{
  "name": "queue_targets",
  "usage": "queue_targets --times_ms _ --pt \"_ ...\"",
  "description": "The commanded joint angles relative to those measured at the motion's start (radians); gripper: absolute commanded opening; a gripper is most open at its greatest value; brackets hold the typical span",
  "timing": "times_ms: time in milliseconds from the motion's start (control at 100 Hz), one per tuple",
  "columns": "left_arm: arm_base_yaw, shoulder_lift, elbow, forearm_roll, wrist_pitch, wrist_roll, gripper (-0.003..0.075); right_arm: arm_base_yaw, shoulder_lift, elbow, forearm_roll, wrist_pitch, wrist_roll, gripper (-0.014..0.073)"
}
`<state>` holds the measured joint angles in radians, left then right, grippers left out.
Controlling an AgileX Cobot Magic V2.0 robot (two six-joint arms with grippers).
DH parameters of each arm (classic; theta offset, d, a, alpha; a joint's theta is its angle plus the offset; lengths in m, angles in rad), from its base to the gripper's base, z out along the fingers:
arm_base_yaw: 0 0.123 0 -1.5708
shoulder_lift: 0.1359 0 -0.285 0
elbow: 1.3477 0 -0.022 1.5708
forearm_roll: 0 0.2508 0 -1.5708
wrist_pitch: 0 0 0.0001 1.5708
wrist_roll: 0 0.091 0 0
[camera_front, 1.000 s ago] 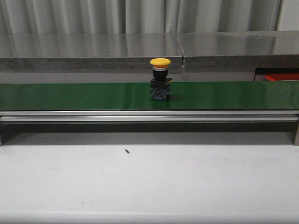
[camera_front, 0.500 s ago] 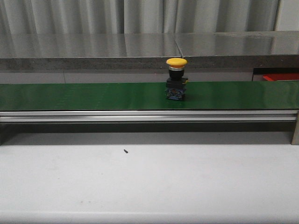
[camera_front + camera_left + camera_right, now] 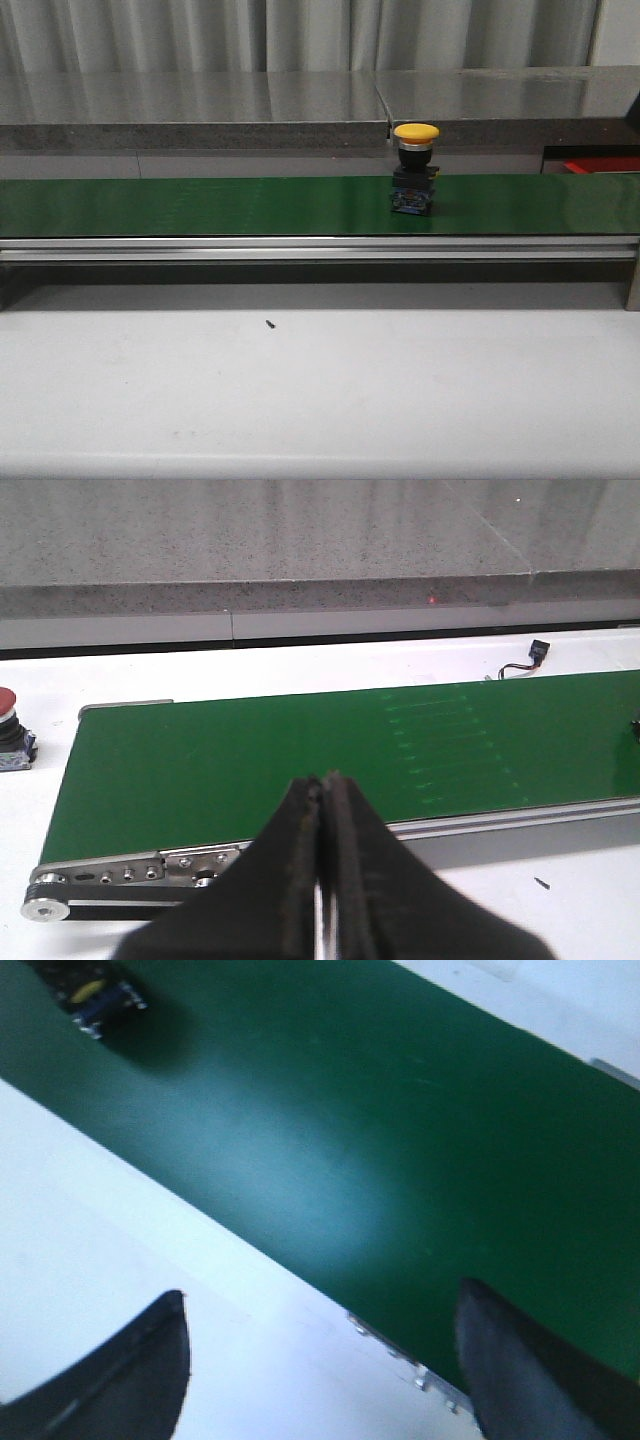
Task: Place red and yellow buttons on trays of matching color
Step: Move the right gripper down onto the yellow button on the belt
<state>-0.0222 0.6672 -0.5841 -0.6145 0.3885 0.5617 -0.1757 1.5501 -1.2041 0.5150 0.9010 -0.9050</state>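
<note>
Front view: a yellow button [image 3: 416,170] stands upright on the green conveyor belt [image 3: 200,206], right of the belt's middle — toward the table's right edge. The belt runs left to right across the far half of the white table [image 3: 320,390], and a red tray [image 3: 603,165] shows at the far right corner. A tiny dark speck [image 3: 270,323] lies on the table near the belt's front rail.

Left wrist view: the left gripper [image 3: 324,880] has its fingers pressed together with nothing between them, over the belt's front rail. A red button [image 3: 12,742] sits on the table just off the belt's end.

Right wrist view — blurred: the right gripper [image 3: 320,1350] is spread wide, holding nothing, above the belt's edge; the yellow button's base [image 3: 95,995] is well apart from it.
</note>
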Motion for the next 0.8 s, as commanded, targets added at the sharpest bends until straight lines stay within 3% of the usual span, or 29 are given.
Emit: queue_targets --times_ms 0,430,790 --pt "-0.009 -0.003 -0.026 -0.024 -0.064 -0.003 -0.0019 0.038 -0.044 -0.015 0.038 -0.044 -0.017 0.0617" --pt "-0.009 -0.003 -0.026 -0.024 -0.064 -0.003 -0.0019 0.195 0.030 -0.058 0.038 -0.139 -0.033 0.0627" --pt "-0.009 -0.003 -0.026 -0.024 -0.064 -0.003 -0.0019 0.216 0.129 -0.169 0.057 -0.156 -0.033 0.0627"
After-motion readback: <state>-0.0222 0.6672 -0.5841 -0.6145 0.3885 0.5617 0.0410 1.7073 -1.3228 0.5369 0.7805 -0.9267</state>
